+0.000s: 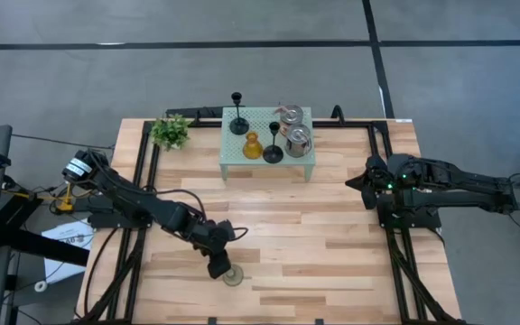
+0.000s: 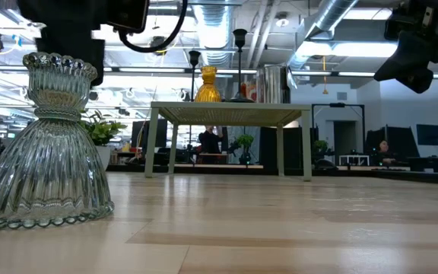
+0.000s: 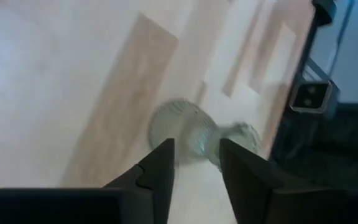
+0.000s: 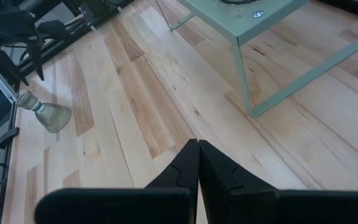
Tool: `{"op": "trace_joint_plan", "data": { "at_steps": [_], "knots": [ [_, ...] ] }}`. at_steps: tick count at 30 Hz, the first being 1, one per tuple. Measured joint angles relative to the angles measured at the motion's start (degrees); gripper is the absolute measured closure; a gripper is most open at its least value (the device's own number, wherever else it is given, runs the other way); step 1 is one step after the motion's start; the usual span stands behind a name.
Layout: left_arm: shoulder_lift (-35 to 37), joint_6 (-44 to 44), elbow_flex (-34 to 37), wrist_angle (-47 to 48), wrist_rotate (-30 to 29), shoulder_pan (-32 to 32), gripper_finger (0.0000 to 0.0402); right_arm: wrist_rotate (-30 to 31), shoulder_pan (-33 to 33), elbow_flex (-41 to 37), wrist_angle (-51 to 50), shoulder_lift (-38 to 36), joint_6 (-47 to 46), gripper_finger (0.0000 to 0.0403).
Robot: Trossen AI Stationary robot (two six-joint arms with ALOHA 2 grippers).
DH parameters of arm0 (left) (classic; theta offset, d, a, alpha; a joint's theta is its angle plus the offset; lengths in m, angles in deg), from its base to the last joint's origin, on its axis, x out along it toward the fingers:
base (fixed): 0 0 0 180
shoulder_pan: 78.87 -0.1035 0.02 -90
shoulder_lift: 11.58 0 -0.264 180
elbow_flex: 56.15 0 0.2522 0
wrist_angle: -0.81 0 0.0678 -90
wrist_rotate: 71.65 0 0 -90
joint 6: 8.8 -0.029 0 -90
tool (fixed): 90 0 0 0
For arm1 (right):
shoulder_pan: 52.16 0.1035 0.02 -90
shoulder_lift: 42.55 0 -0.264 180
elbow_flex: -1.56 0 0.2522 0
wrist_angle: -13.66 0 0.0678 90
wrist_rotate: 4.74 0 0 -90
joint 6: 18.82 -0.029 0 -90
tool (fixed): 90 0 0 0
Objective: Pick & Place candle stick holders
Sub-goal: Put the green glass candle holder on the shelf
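Note:
A pale green ribbed glass holder stands upright on its wide base near the table's front edge. It also shows in the low view and the right wrist view. My left gripper is open just above and beside it, and the holder lies beyond the fingertips in the left wrist view. On a small pale green stand are two black stemmed holders, an amber one and two silvery jar-like ones. My right gripper is shut and empty at the table's right.
A small green potted plant stands at the far left, beside the stand. Black frame rails run along the table's left and right sides. Bare wood lies between the stand and the front edge.

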Motion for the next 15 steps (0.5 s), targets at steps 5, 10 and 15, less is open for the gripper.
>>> {"op": "trace_joint_plan", "data": {
  "at_steps": [5, 10, 15],
  "knots": [
    [-0.02, 1.31, 0.0, -0.22, 4.32, 0.75, 0.025, 0.0, 0.0, 0.0, 0.0, 0.0, 0.07, 0.0403],
    [-0.04, 1.35, 0.0, -2.02, 4.12, 1.78, 0.0234, 0.01, 0.0, -0.01, -0.02, 0.0, 0.39, 0.0403],
    [-0.04, 1.34, 0.02, -2.64, 0.91, 1.86, 0.0229, 0.0, 0.0, 0.0, -0.02, -0.02, 0.55, 0.0403]
  ]
}}
